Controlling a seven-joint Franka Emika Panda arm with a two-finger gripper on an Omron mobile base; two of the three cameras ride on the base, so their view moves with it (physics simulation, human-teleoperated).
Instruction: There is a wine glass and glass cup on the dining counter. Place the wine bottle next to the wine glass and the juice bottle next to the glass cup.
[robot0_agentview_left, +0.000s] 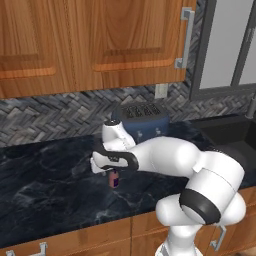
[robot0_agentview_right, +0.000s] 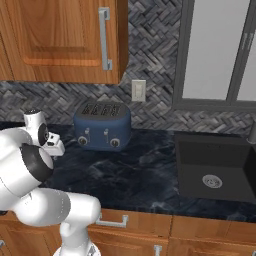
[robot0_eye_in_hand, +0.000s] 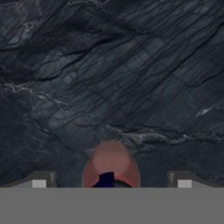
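Observation:
The juice bottle (robot0_agentview_left: 114, 179) is small and red-pink with a dark cap. It stands upright on the black marbled wall counter (robot0_agentview_left: 45, 185). My gripper (robot0_agentview_left: 108, 173) hangs straight down over it, open. In the hand view the juice bottle's top (robot0_eye_in_hand: 111, 164) sits centred between the two fingertips (robot0_eye_in_hand: 40, 180), with a wide gap on each side and no contact. The wine bottle, wine glass, glass cup and dining counter are out of view.
A dark blue toaster (robot0_agentview_left: 142, 121) (robot0_agentview_right: 102, 125) stands against the herringbone backsplash just behind the arm. A black sink (robot0_agentview_right: 212, 172) is set into the counter at the right. Wooden wall cabinets (robot0_agentview_left: 100, 40) hang overhead. Bare counter stretches to the left of the bottle.

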